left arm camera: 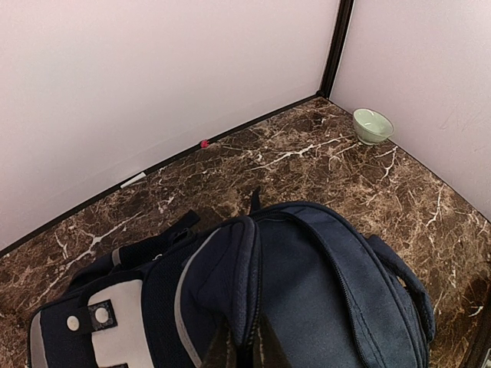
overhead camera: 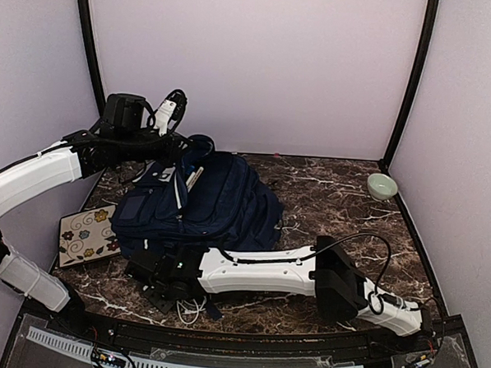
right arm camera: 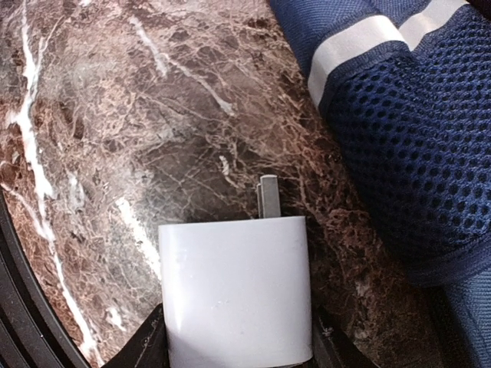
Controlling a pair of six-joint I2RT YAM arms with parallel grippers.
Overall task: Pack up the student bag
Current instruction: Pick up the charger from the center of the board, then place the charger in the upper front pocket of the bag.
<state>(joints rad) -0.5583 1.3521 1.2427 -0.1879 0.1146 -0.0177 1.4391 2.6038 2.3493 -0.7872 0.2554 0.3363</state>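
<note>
Student bag (overhead camera: pixel 220 203) on marble table (overhead camera: pixel 343 206), white charger (right arm camera: pixel 234 291) beside

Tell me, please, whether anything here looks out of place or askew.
Nothing spilled or damaged. A floral card lies askew beside the student bag, and a white cable sprawls loose at its near side.

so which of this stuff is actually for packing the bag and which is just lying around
For the job:
student bag
white charger, between the fingers of the right end effector
left end effector, pinching the bag's top

Lying about:
green bowl
flowered flat piece left of the bag; possibly a notebook to pack, cannot tell
</note>
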